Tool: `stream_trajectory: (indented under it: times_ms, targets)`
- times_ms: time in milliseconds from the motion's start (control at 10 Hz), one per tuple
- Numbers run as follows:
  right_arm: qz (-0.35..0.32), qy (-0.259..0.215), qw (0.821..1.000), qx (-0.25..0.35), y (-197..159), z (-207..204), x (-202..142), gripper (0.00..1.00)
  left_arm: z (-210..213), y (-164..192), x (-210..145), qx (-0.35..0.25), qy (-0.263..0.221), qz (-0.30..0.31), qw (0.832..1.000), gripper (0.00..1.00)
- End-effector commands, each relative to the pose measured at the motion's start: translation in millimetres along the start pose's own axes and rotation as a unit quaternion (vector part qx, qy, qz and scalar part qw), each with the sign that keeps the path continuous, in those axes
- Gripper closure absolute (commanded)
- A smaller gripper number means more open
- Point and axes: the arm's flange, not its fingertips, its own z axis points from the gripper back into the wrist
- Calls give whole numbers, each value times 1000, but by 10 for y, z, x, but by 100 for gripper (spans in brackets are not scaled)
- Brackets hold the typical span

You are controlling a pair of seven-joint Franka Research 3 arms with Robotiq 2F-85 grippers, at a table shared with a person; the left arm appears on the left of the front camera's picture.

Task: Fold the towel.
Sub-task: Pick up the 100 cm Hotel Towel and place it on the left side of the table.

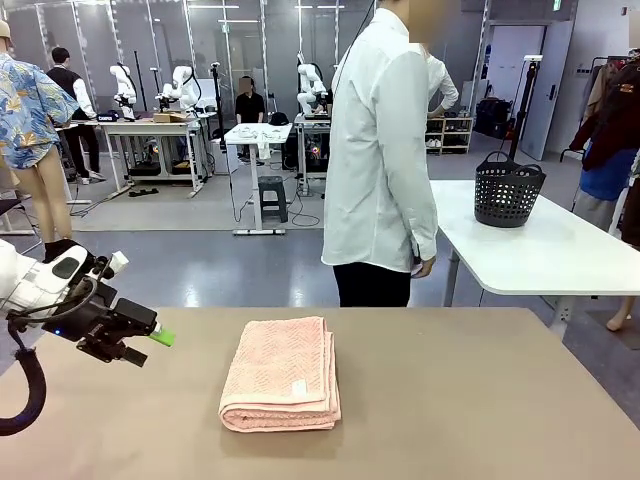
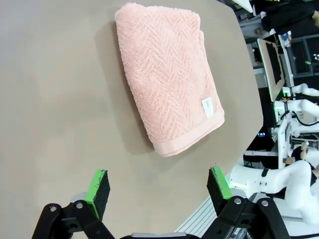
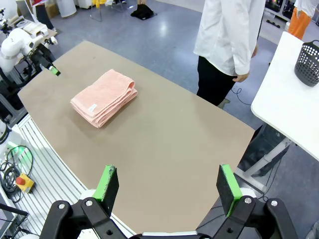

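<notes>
The towel [image 1: 281, 374] lies near the middle of the counter [image 1: 480, 400] as a compact, layered rectangle, its small white label [image 1: 298, 387] facing up near the front edge, so the folding looks essentially finished. The left end effector [image 1: 150, 345] hangs released and empty over the counter's left side, well apart from the towel. The right end effector [image 3: 168, 191] is likewise spread wide, holding nothing, high above the near edge. The person [image 1: 380, 150] stands at the far side, hands off the towel. Little seems left beyond perhaps squaring the stack.
</notes>
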Motion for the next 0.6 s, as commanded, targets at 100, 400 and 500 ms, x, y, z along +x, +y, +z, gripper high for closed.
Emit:
stream_trajectory:
  times_ms: [100, 400, 500]
  targets:
    - [-1, -1, 1000, 0, -4, -5, -2, 0, 49, -27, -43, -4, 2, -1, 1000, 0]
    - [-1, -1, 1000, 0, -4, -5, -2, 0, 32, 0, -13, 2, -1, 0, 1000, 0]
    - [-1, -1, 1000, 0, -4, -5, -2, 0, -143, 26, 35, -28, -13, -3, 1000, 0]
